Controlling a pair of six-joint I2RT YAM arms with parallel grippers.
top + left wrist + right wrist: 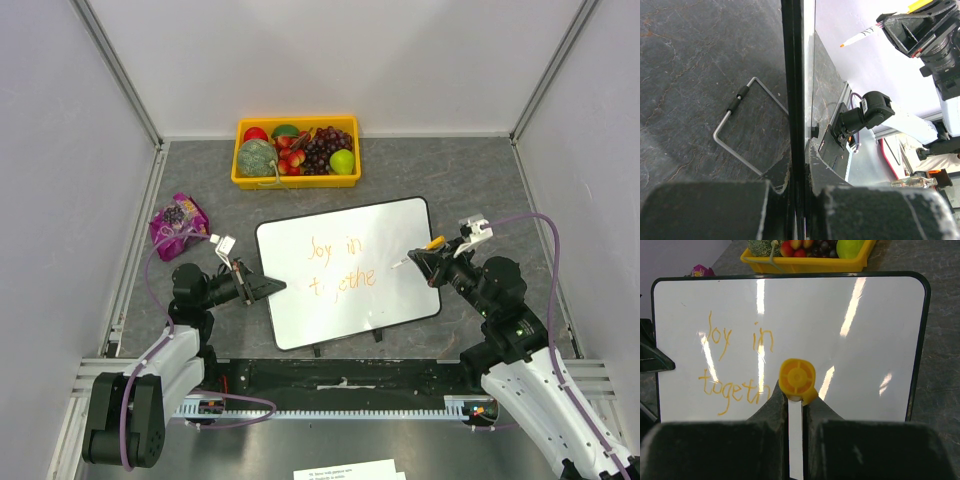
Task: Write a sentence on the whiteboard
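Note:
The whiteboard lies tilted at mid-table, its black edge running between the jaws in the left wrist view. My left gripper is shut on its left edge. The sentence is in thin orange script: "Joy in" above "togeth". My right gripper is shut on a white marker with a yellow end cap. The marker points its orange tip left over the board, just right of the last letters. It seems slightly off the surface.
A yellow tray of fruit stands behind the board. A purple bag lies at the left, near the left arm. A wire stand props the board from below. Grey walls close in the left, right and back.

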